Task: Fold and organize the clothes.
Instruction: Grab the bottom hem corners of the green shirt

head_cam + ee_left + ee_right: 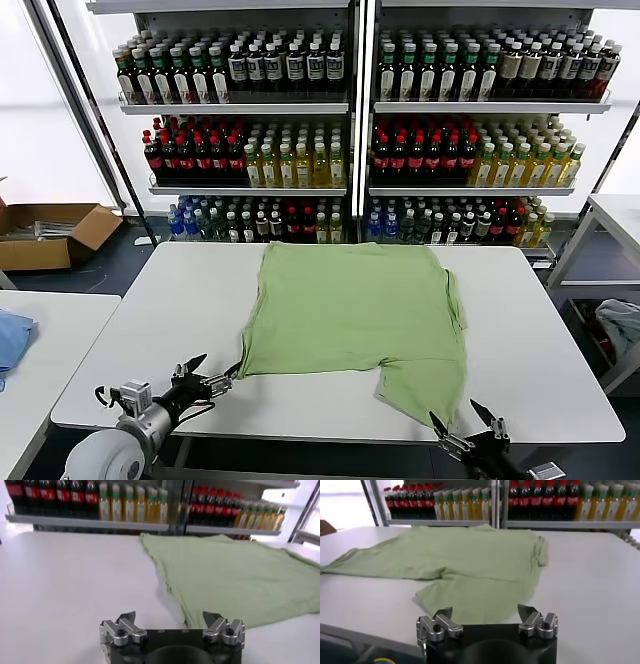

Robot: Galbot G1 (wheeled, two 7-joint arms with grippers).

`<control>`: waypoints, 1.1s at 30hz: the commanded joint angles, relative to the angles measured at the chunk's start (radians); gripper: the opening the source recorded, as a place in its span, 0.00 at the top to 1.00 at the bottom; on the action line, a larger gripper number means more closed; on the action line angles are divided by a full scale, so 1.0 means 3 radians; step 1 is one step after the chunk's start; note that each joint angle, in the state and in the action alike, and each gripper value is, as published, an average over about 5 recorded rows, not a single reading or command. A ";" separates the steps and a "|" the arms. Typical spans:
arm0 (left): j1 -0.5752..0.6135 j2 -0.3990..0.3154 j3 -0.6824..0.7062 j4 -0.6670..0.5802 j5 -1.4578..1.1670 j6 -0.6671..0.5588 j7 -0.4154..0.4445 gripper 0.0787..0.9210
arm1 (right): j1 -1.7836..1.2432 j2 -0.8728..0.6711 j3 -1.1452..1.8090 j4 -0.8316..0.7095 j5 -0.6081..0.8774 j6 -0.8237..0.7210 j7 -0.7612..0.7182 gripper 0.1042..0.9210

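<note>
A light green shirt (350,315) lies spread plain side up on the white table (150,350), its hem toward the left and a sleeve hanging toward the front edge. It also shows in the left wrist view (230,575) and the right wrist view (455,560). My left gripper (213,376) is open and empty, low at the front left, just off the shirt's near left corner. My right gripper (468,421) is open and empty at the front edge, just before the shirt's near sleeve.
Shelves of drink bottles (300,150) stand behind the table. A second white table (40,350) at left carries a blue cloth (12,340). A cardboard box (45,235) sits on the floor at left. A small table (615,215) and a bin with cloth (615,335) stand at right.
</note>
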 commanded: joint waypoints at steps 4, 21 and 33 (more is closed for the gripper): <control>-0.0247 0.0057 0.0249 0.0207 -0.0082 0.0144 -0.0106 0.18 | 0.0036 -0.0023 -0.0119 -0.0039 -0.0024 -0.0172 0.0122 0.35; -0.0173 -0.0010 0.0419 0.0095 -0.0099 0.0194 -0.0117 0.76 | 0.0019 0.0005 -0.0116 -0.0082 -0.0021 -0.0125 0.0050 0.94; -0.0059 -0.0035 0.0397 0.0031 0.0058 0.0088 -0.0103 0.99 | 0.0030 0.0046 -0.0087 -0.0108 0.0100 0.0218 -0.0062 1.00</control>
